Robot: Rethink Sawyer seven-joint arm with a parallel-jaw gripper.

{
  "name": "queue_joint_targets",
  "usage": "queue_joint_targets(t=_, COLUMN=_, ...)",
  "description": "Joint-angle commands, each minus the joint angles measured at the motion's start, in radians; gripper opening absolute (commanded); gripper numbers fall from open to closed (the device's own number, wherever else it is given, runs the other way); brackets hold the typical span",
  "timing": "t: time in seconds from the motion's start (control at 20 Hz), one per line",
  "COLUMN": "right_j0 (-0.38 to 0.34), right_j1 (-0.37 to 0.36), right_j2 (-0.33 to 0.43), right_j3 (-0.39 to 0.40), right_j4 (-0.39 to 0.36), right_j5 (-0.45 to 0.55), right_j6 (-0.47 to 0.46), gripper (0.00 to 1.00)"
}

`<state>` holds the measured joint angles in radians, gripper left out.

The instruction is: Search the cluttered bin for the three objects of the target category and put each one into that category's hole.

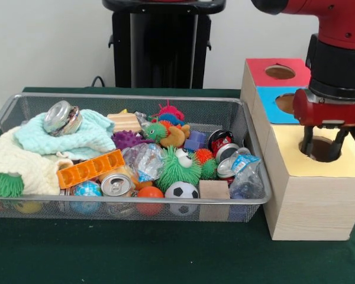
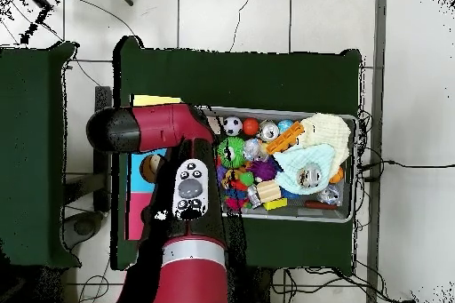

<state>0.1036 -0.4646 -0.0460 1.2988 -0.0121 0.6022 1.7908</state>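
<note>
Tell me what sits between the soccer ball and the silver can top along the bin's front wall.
Front view: an orange ball sits between the black-and-white soccer ball and the silver can top.

Readable text: none on any object.
Red and black drink can in the wire mesh bin, right side: printing too small to read.

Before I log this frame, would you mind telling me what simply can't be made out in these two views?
- Claw, front view: its tips dip into the yellow hole, so anything held is hidden.
- Claw, overhead view: covered by the arm.
- Sorting box, overhead view: mostly under the arm; the yellow hole is unseen.
- Bin bottom layers, both views: buried under the cloths and toys.
- Can labels: too small to read.
</note>
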Motion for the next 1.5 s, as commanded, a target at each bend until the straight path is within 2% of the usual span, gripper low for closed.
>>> queue_joint_targets(t=0.05, right_j0=-0.075, right_j1=-0.126, right_j2=0.037, right_j3=0.077, right_j4=0.014, right_j5=0.158, right_j6=0.033, gripper=1.00)
queue_joint_targets(t=0.2, right_j0=-0.079, right_j1=-0.159, right_j2=0.034, right_j3=0.078, right_j4=0.014, right_j5=0.200, right_j6=0.023, gripper=1.00)
queue_joint_targets(t=0.75, right_j0=-0.103, right_j1=-0.191, right_j2=0.056, right_j3=0.090, right_j4=-0.002, right_j5=0.230, right_j6=0.017, gripper=1.00)
queue_joint_targets(t=1.1, right_j0=-0.145, right_j1=-0.159, right_j2=0.081, right_j3=0.127, right_j4=-0.032, right_j5=0.138, right_j6=-0.017, gripper=1.00)
queue_joint_targets(t=1.5, right_j0=-0.204, right_j1=-0.147, right_j2=0.099, right_j3=0.175, right_j4=-0.082, right_j5=0.092, right_j6=-0.090, gripper=1.00)
